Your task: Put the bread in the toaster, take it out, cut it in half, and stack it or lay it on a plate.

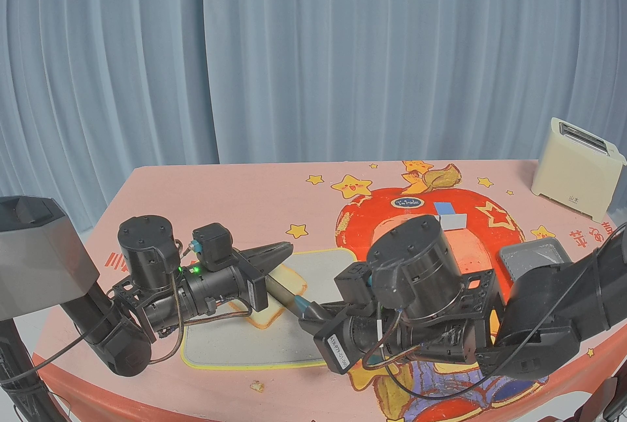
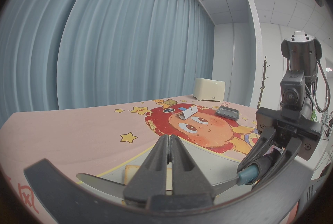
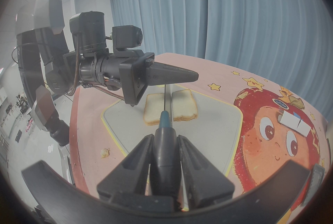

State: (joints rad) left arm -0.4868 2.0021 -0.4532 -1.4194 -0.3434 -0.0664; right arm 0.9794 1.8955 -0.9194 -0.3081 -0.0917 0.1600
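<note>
- Right tool (image 3: 165, 138): clamped on the knife (image 3: 164, 120) handle, blade edge-down ahead of its tips.
- Left tool (image 1: 281, 250): fingers pressed together, nothing held, just above the bread (image 3: 184, 105).
- Bread: two pieces side by side at the blade, on a grey cutting mat (image 3: 215, 131).
- Toaster (image 1: 578, 168): well beyond the right tool, at the surface (image 1: 248, 194) edge.

Cream toaster (image 1: 578, 168); pink table (image 1: 228, 194), yellow stars; grey mat (image 1: 261, 341), yellow edge; knife (image 3: 164, 124) handle black with a teal front end.
</note>
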